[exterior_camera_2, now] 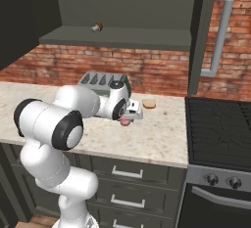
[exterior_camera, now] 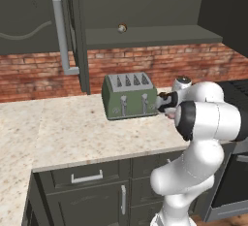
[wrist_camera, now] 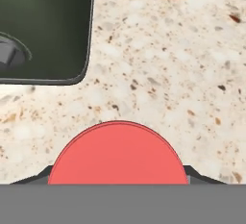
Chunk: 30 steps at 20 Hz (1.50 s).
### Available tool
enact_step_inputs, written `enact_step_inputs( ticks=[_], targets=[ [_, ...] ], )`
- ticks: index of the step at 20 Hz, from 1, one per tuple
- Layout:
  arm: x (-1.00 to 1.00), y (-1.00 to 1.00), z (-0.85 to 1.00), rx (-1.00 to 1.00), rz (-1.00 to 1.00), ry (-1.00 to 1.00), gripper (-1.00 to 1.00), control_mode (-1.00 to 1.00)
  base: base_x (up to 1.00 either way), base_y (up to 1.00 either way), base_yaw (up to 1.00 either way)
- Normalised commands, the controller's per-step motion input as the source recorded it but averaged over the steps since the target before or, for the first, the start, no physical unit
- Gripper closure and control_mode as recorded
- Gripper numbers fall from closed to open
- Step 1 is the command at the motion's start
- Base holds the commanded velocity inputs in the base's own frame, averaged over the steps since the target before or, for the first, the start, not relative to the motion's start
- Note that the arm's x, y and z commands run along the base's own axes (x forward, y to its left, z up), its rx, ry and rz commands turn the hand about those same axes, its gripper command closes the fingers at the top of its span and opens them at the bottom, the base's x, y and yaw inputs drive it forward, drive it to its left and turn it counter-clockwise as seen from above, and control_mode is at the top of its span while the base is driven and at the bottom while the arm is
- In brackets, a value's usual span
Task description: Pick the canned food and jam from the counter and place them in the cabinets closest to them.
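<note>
The jam (wrist_camera: 117, 153) is a pinkish-red jar whose round lid sits at the bottom of the hand view, with a dark finger tip snug against each side. My gripper (exterior_camera_2: 128, 118) hangs low over the counter (exterior_camera_2: 157, 136), just right of the green toaster (exterior_camera_2: 100, 80), shut on the jam (exterior_camera_2: 125, 122). From the left base view, the gripper (exterior_camera: 168, 108) sits by the toaster's (exterior_camera: 130, 95) right end. The open cabinet (exterior_camera: 150, 37) is above, with its door (exterior_camera: 77, 31) swung out. The canned food is out of view.
A flat tan disc (exterior_camera_2: 149, 103) lies on the counter just beyond the gripper. A small brown ball (exterior_camera: 122, 27) rests on the cabinet shelf. The black stove top (exterior_camera_2: 220, 129) borders the counter's right end. Drawer units (exterior_camera_2: 128, 173) run below the counter.
</note>
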Motion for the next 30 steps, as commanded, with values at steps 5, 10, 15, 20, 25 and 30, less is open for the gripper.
enact_step_inputs(
  ticks=[5,10,15,20,25,30],
  targets=[
    [-0.15,0.0,0.61,0.0,-0.03,0.0,1.0,-1.0,0.0,0.0,0.0],
    [-0.33,0.0,0.57,0.0,-0.02,0.0,1.0,-1.0,0.0,0.0,0.0],
    [-0.43,0.0,0.58,0.0,-0.01,0.0,1.0,-1.0,0.0,0.0,0.0],
    [-0.34,0.0,0.65,0.01,-0.01,0.0,1.0,-1.0,0.0,0.0,0.0],
    [-0.29,0.0,0.71,0.0,0.0,-0.01,1.0,-1.0,0.0,0.0,0.0],
    [-0.18,0.0,0.71,0.0,-0.01,-0.01,1.0,-1.0,0.0,0.0,0.0]
  ],
)
